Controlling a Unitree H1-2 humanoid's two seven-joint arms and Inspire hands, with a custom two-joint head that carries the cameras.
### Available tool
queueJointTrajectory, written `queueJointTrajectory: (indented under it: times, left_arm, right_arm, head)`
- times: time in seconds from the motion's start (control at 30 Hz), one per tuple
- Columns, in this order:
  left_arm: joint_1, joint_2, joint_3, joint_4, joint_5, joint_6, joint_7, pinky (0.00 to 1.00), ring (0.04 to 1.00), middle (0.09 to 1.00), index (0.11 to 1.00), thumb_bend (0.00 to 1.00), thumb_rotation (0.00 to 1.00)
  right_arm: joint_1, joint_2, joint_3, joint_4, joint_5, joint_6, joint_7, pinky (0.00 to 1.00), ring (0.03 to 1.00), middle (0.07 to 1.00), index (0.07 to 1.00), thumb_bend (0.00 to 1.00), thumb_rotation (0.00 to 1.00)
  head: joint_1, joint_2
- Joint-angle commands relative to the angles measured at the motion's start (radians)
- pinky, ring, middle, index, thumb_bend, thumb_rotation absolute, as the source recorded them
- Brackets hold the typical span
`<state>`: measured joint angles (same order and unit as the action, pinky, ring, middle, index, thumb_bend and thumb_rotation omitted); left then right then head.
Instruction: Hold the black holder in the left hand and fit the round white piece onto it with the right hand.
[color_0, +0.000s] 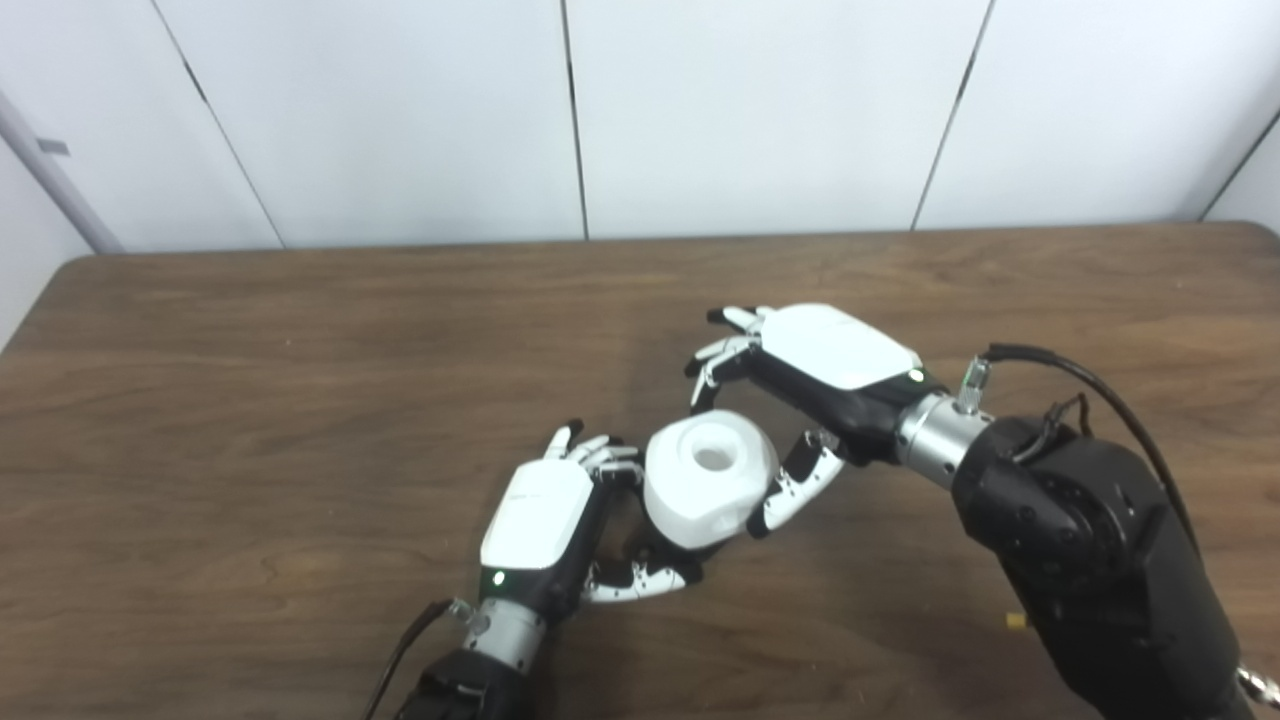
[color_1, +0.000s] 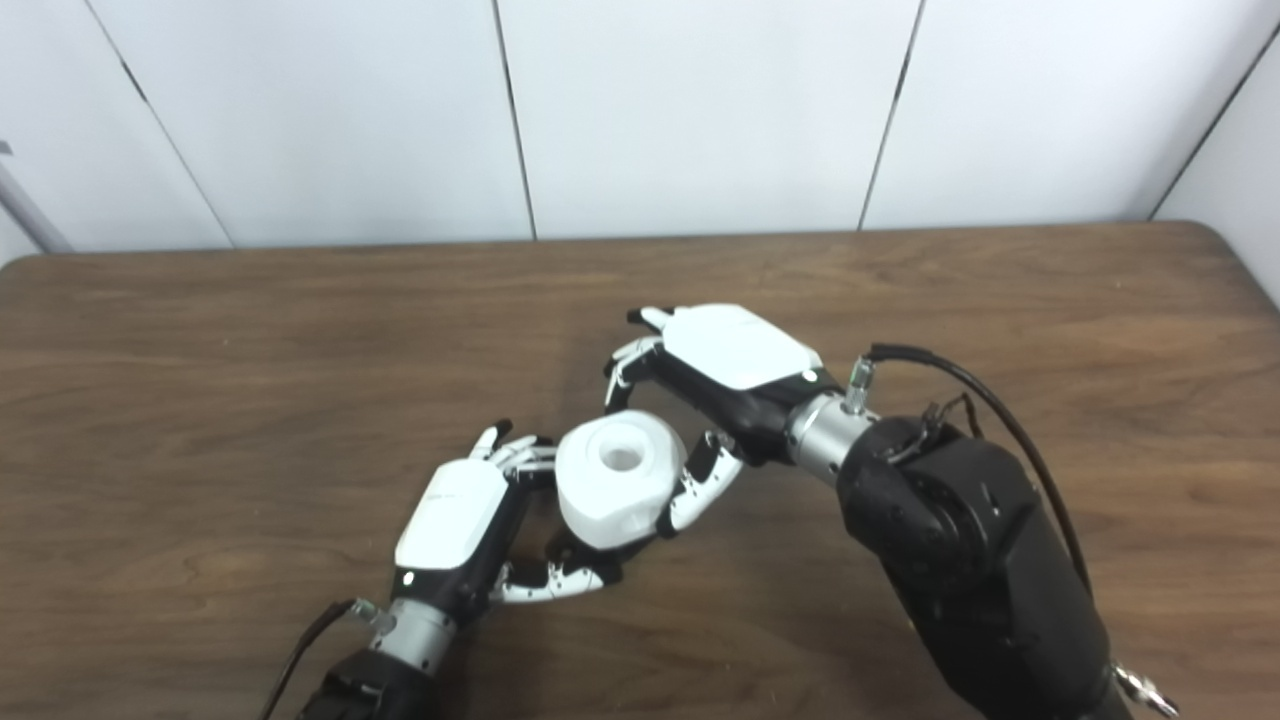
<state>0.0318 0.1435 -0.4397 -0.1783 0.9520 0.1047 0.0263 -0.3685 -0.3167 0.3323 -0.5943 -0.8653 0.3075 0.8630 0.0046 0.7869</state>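
The round white piece (color_0: 708, 478) sits between the two hands, near the middle of the brown wooden table (color_0: 250, 400), a bit toward the front edge; in the left eye view the right hand (color_0: 810, 385) reaches over it, with curled fingers (color_0: 712, 360) at its far side and the thumb (color_0: 790, 480) against its near right side, so this hand looks closed around the piece; the left hand (color_0: 555, 525) is just left of the piece, fingers bent toward it; the black holder (color_0: 650, 555) can hardly be seen, only a dark bit under the piece, so I cannot tell how firmly the left hand grips it; the piece is smooth, shiny and chunky, with flat cuts on its sides and a round hole on top.

In the right eye view the white piece (color_1: 615, 478) again sits just right of the left hand (color_1: 455, 530) and just under the right hand (color_1: 725, 385); a small dark part (color_1: 560, 548) shows below the piece, by the left thumb; I think the fitting step is going on now, and the piece looks on or nearly on; next, the right hand likely needs to push gently straight down while the left hand stays steady; the table has dark wood grain.
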Motion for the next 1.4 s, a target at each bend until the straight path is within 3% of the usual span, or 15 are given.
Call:
queueJointTrajectory:
  times: [0.0, 1.37]
  left_arm:
    - [-0.001, 0.003, -0.014, 0.015, 0.023, 0.007, -0.028, 0.99, 0.855, 0.759, 0.485, 0.52, 0.05]
    - [-0.003, 0.0, -0.016, 0.015, 0.022, 0.013, -0.032, 0.99, 0.86, 0.762, 0.485, 0.52, 0.05]
  right_arm:
    - [-0.033, 0.012, -0.004, -0.03, -0.007, -0.017, -0.025, 1.0, 0.981, 0.82, 0.481, 0.52, 0.13]
    - [-0.001, 0.016, 0.014, 0.003, -0.018, -0.046, -0.046, 1.0, 0.986, 0.833, 0.481, 0.52, 0.13]
  head:
    - [0.001, 0.002]
    - [0.004, 0.007]
